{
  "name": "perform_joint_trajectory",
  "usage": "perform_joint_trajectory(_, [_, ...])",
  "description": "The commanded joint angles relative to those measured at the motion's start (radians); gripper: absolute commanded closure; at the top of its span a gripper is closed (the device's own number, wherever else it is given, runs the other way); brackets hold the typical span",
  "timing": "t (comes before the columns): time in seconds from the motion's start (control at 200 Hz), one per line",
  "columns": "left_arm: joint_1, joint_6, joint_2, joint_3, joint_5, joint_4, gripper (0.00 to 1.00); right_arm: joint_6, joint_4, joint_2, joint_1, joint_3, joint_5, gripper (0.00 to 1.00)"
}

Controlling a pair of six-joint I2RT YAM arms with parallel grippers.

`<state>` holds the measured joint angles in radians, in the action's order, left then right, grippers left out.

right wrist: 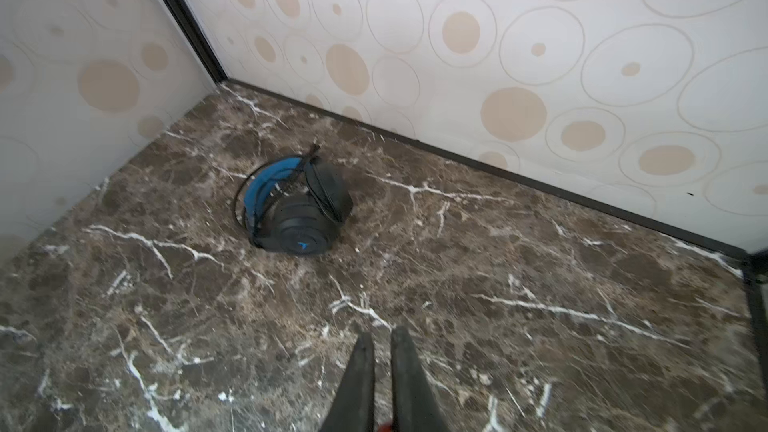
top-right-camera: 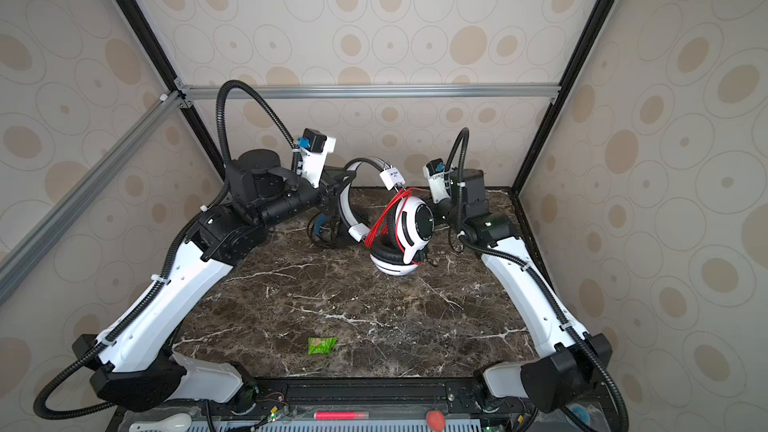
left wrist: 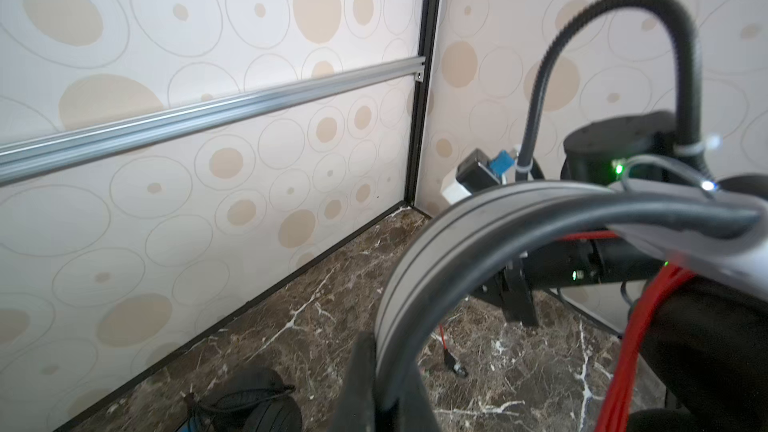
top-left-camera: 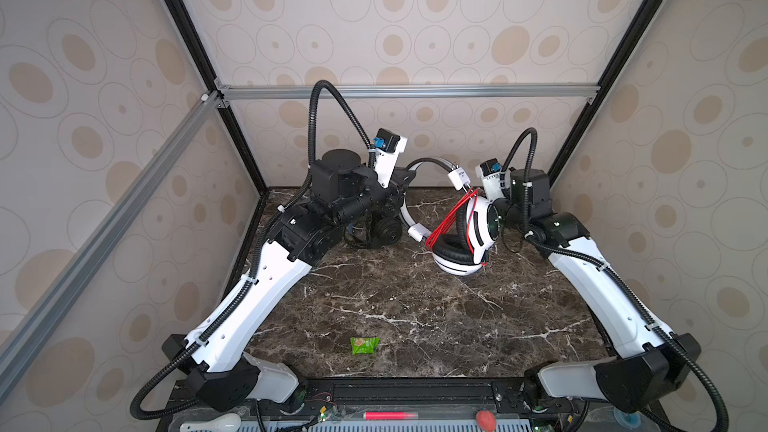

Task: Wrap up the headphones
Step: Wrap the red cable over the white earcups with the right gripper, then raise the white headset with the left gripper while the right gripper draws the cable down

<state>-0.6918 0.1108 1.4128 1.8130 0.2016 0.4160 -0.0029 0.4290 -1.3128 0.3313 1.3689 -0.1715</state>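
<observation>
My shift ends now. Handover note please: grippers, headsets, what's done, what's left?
Left gripper: shut on the band of the white headset.
Right gripper: jaws barely apart, a speck of red between them; grip unclear.
Black headset: on the table at the back, cable looks wound.
Red cable: mostly looped round the white headset, plug end loose.
To do: tuck that end.

The white headset (top-left-camera: 478,226) has a white shell with black stripes, black cushions (top-left-camera: 451,248) and a red cable (top-left-camera: 446,222). The black headset (right wrist: 299,209) has a blue inner band and a small blue mark, possibly a logo. Table (top-left-camera: 395,305): dark brown marble, white veins. Walls (top-left-camera: 415,14): cream, beige ovals ringed in grey. Wrapper (top-left-camera: 364,345): green.
</observation>
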Motion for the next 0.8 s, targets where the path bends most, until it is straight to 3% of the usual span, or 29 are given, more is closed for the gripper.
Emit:
perform_joint_trajectory(0.0, [-0.002,0.091,0.009,0.102,0.064,-0.137,1.00,0.056,-0.200,0.068,-0.003,-0.091,-0.086,0.86])
perform_joint_trajectory(0.305, [-0.002,0.164,0.096,0.260,0.098,-0.198,1.00,0.139,-0.351,0.086,-0.003,-0.206,-0.191,0.77])
perform_joint_trajectory(0.795, [0.000,0.223,0.176,0.423,-0.020,-0.123,1.00,0.157,-0.385,0.137,-0.004,-0.359,-0.206,0.50])
